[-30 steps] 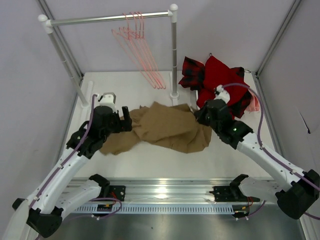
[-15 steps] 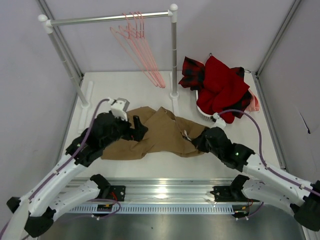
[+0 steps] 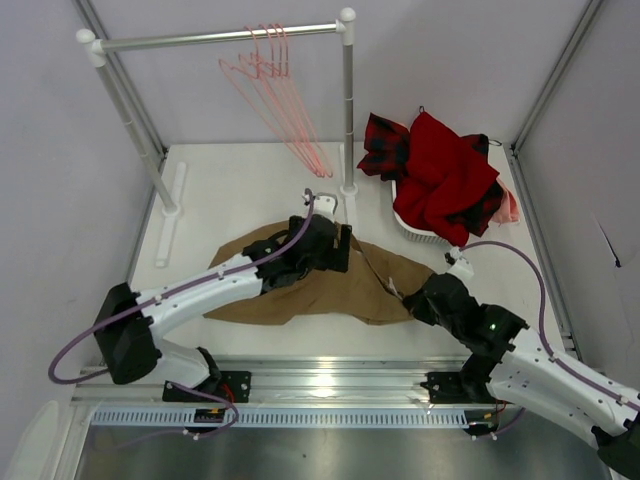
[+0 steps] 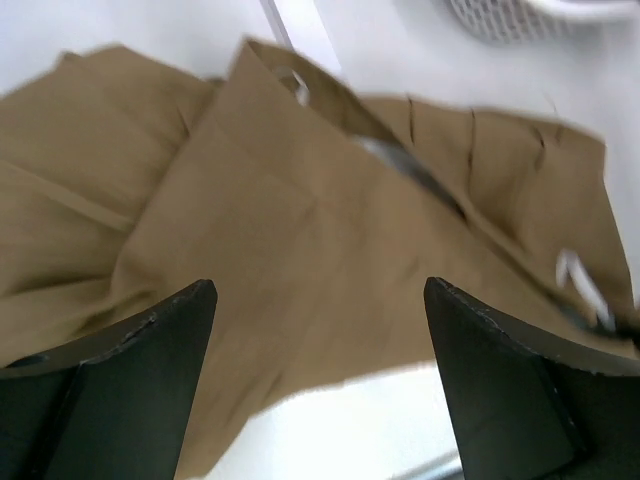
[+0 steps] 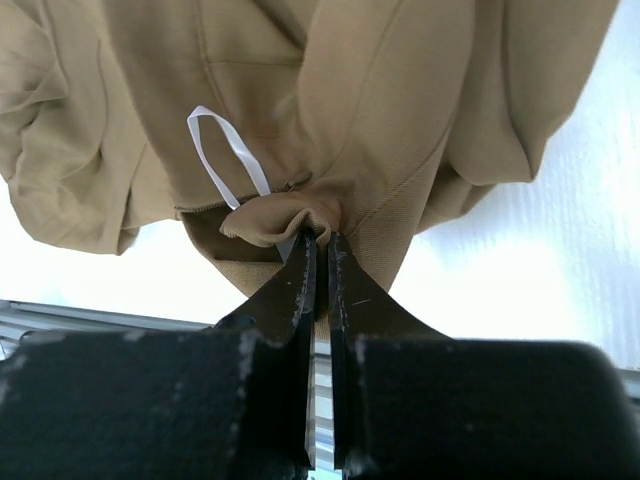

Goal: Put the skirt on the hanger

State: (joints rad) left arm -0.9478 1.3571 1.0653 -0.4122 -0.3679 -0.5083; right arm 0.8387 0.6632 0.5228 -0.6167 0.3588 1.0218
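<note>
The tan skirt lies spread across the middle of the table. It fills the left wrist view and the right wrist view. My right gripper is shut on the skirt's right edge, a fold of cloth pinched between its fingertips beside a white loop. My left gripper hovers over the skirt's upper middle, open and empty, fingers wide apart. Several pink hangers hang on the rail at the back.
A metal clothes rail on white posts stands at the back left. A white basket with a red garment and red-and-black plaid cloth sits at the back right. The table's metal front edge runs below the skirt.
My left gripper has let go of the skirt's left part and swung right over its middle. My right gripper pulled the skirt's right edge toward the front. The skirt now lies flatter.
</note>
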